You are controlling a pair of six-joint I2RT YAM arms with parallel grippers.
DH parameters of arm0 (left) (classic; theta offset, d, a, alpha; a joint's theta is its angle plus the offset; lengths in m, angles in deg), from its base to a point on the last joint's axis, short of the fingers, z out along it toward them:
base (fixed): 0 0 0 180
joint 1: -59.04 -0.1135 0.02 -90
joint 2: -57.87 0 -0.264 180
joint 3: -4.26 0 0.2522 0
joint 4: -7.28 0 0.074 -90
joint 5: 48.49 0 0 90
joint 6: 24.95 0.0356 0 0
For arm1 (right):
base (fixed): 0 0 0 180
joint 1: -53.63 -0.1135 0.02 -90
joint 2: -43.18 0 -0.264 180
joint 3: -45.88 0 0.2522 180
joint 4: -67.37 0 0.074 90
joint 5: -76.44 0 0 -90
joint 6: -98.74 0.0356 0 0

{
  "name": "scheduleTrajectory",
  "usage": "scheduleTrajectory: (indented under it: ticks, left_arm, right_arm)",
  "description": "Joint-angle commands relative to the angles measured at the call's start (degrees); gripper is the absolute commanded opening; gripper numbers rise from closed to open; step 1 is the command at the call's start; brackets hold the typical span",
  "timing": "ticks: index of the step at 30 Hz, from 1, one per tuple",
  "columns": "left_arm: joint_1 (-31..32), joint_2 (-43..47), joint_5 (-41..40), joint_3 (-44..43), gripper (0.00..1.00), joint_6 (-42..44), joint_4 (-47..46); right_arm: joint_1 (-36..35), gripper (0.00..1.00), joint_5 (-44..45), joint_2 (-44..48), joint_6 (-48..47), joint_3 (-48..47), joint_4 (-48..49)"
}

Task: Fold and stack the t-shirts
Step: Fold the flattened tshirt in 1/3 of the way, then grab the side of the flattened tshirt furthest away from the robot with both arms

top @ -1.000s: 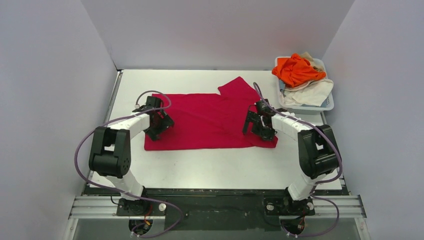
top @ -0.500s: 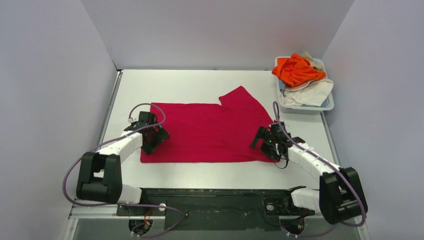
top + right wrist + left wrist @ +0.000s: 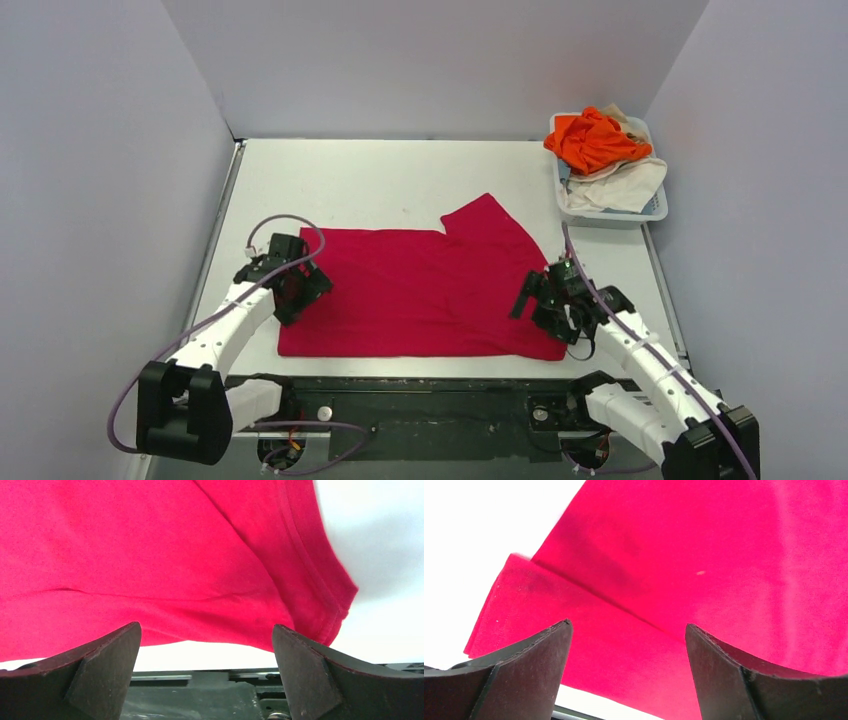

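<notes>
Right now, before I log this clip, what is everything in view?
crimson t-shirt: one, red, laid flat on the near half of the table, between the arms
orange t-shirt: one, bright orange, crumpled on top in the basket
cream t-shirt: one, cream-white, in the basket below the orange one
basket: one, white, far right corner of the table
table: one, white
left fingers: two, black, open, over the shirt's left edge
right fingers: two, black, open, over the shirt's near right corner
</notes>
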Motion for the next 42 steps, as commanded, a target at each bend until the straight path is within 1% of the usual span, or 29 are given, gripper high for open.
scheduleTrajectory:
  ticks: [1,2,3,4,5,6,7,8,9,10,11,12,13,14,15,16,17,18,19,21,23,26,28,30,35,39,42]
  left_arm:
    - [0.0,-3.0,-4.4,-14.6,0.94,4.1,0.1]
    - [-0.6,-5.8,-5.2,-18.4,0.94,4.4,0.5]
    - [-1.1,-7.4,-6.4,-20.2,0.94,5.0,0.7]
    - [-2.6,-10.9,-6.5,-23.6,0.94,5.5,0.4]
    - [-3.4,-12.8,-5.9,-25.3,0.94,6.4,0.3]
    - [-5.2,-16.8,-5.6,-28.5,0.94,7.0,-0.2]
    - [-6.0,-18.9,-4.7,-30.3,0.94,8.3,-0.4]
    - [-6.9,-23.5,-4.8,-34.0,0.94,8.8,-0.2]
    - [-7.1,-25.5,-5.8,-35.9,0.93,10.0,-0.1]
    - [-7.4,-30.0,-6.7,-39.8,0.93,10.8,0.2]
    - [-7.4,-32.4,-7.1,-41.9,0.93,11.9,0.5]
    - [-7.6,-36.6,-7.9,-45.9,0.92,12.4,2.1]
    - [-7.6,-38.9,-8.3,-48.1,0.92,12.9,3.2]
    - [-7.8,-43.0,-8.9,-51.9,0.88,13.0,4.9]
    - [-8.1,-44.9,-9.1,-53.5,0.86,13.2,5.6]
    - [-8.3,-48.1,-9.2,-55.9,0.83,13.3,6.2]
    - [-8.8,-50.7,-9.2,-57.4,0.82,13.5,6.1]
    - [-9.1,-51.9,-8.8,-58.0,0.81,13.6,5.5]
    - [-9.4,-54.2,-8.2,-59.3,0.81,13.7,5.4]
    - [-11.2,-56.7,-6.5,-60.8,0.8,13.9,5.0]
    - [-11.5,-58.2,-6.0,-61.5,0.8,14.0,4.5]
    - [-11.6,-59.6,-4.2,-61.6,0.8,14.3,3.9]
    - [-11.8,-60.9,-3.3,-62.0,0.76,14.0,4.7]
    - [-12.0,-61.7,-2.7,-62.1,0.72,13.6,5.5]
    - [-11.9,-59.7,-0.9,-57.3,0.68,12.7,3.5]
    - [-11.6,-58.6,-0.2,-55.1,0.58,12.5,2.9]
    - [-11.2,-58.6,0.2,-54.4,0.53,12.7,2.6]
  right_arm:
    - [-0.4,1.0,5.8,-8.2,-7.3,-15.6,0.4]
    - [-0.4,1.0,6.8,-12.7,-8.5,-20.2,1.6]
    - [-0.3,1.0,8.6,-15.4,-10.4,-22.8,2.0]
    - [-0.2,1.0,9.4,-20.9,-11.3,-28.0,2.6]
    - [0.0,1.0,10.6,-24.1,-13.1,-30.5,3.0]
    - [0.3,1.0,11.2,-30.4,-13.8,-35.9,3.4]
    - [0.6,1.0,12.4,-33.6,-15.4,-41.7,3.5]
    - [1.0,1.0,13.3,-40.0,-16.3,-44.7,3.3]
    - [1.2,1.0,13.9,-43.1,-17.7,-51.2,2.7]
    - [1.5,0.99,14.6,-49.3,-18.6,-54.3,1.8]
    - [1.7,0.99,14.9,-52.3,-20.3,-60.7,1.4]
    - [2.4,0.99,15.7,-57.8,-20.7,-64.2,0.5]
    - [2.8,0.99,15.8,-60.6,-21.4,-70.4,0.2]
    - [3.0,0.98,15.3,-65.7,-21.7,-73.5,-0.4]
    - [3.2,0.98,15.2,-68.1,-22.2,-79.3,-0.5]
    - [3.2,0.98,15.2,-72.6,-22.4,-82.0,-0.6]
    - [3.3,0.97,14.9,-74.8,-23.1,-87.2,-1.1]
    - [3.4,0.97,14.5,-79.1,-23.4,-89.7,-1.4]
    - [3.5,0.97,14.2,-81.0,-23.6,-94.3,-2.1]
    - [3.8,0.97,12.9,-88.0,-23.5,-100.3,-2.9]
    - [4.1,0.96,12.3,-91.6,-23.1,-104.1,-3.0]
    - [4.1,0.95,10.3,-94.2,-22.4,-105.9,-2.5]
    - [4.0,0.93,7.6,-95.2,-21.9,-106.0,-2.0]
    - [3.8,0.9,5.8,-95.6,-20.8,-104.7,-1.9]
    - [3.0,0.8,3.6,-93.2,-20.7,-100.2,-2.8]
    - [1.6,0.7,5.7,-91.6,-22.8,-97.9,-4.7]
    - [0.9,0.64,8.3,-91.5,-23.4,-97.3,-5.6]
